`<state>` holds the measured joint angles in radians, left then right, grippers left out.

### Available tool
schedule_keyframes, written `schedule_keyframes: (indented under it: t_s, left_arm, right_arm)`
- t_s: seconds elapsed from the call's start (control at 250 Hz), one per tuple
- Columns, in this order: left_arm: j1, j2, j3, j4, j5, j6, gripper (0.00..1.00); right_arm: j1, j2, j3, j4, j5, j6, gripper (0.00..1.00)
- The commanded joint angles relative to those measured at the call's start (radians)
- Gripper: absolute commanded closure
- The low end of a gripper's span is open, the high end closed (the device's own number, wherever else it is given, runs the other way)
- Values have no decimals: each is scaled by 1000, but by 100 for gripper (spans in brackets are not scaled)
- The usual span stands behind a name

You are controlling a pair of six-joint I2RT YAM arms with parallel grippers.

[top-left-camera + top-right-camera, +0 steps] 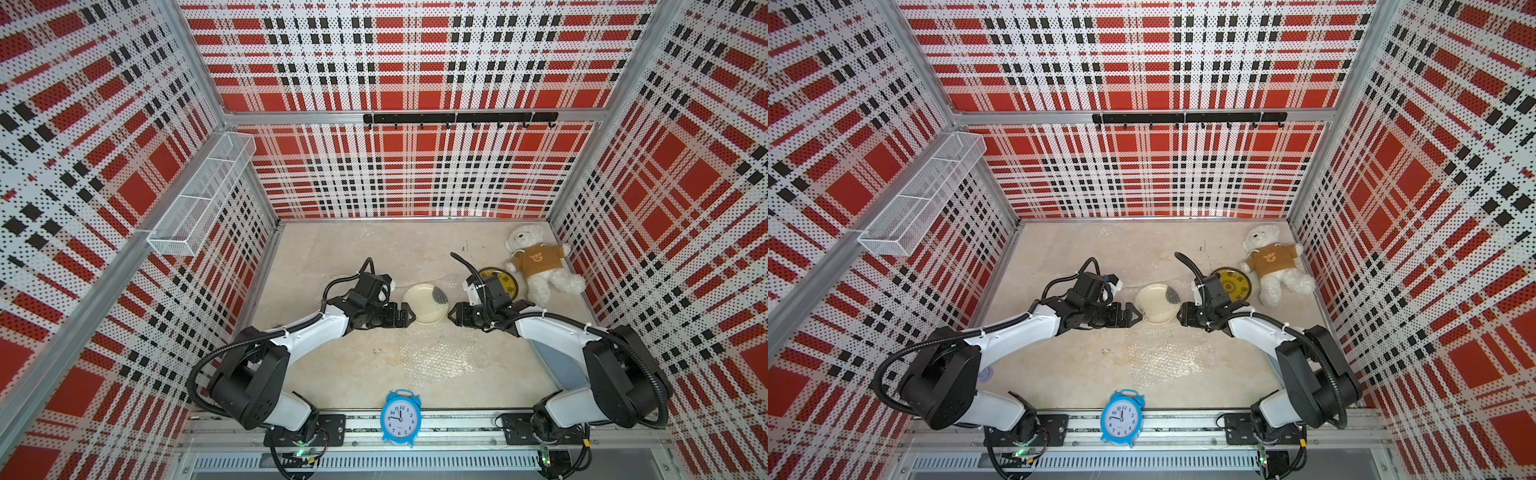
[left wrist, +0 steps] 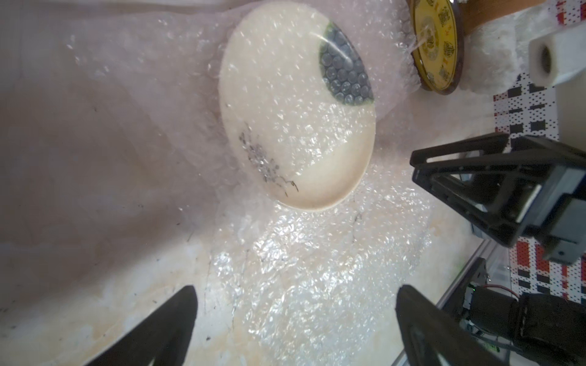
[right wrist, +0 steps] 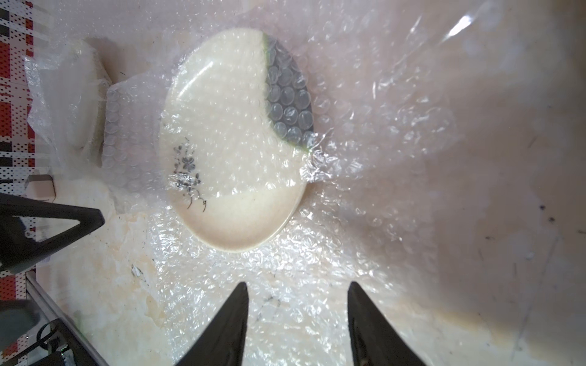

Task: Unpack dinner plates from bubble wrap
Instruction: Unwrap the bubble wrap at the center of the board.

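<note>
Plate, cream and likely brittle, lies on the table half under light bubble wrap, between your wide-open left gripper and half-open, empty right gripper; pinch the loose sheet's edge, not the slick rim.

We see white shells, black joints, ribbed black hoses, and black triangular fingers on left gripper and right gripper.

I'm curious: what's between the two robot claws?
A cream plate, partly under bubble wrap, lies between the left claw and right claw; both top views show it.
</note>
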<state>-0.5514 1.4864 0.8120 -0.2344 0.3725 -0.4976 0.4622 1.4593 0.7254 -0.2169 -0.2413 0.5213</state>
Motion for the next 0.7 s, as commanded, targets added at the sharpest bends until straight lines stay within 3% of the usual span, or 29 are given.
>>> schedule_keyframes:
  t_s: [0.0, 0.696]
  left_arm:
    - [2, 32, 42, 72, -36, -18, 3]
    - [3, 155, 93, 147, -9, -63, 25]
  right_arm:
    - [-8, -23, 0, 41, 11, 12, 46]
    - [-33, -50, -19, 60, 7, 25, 45]
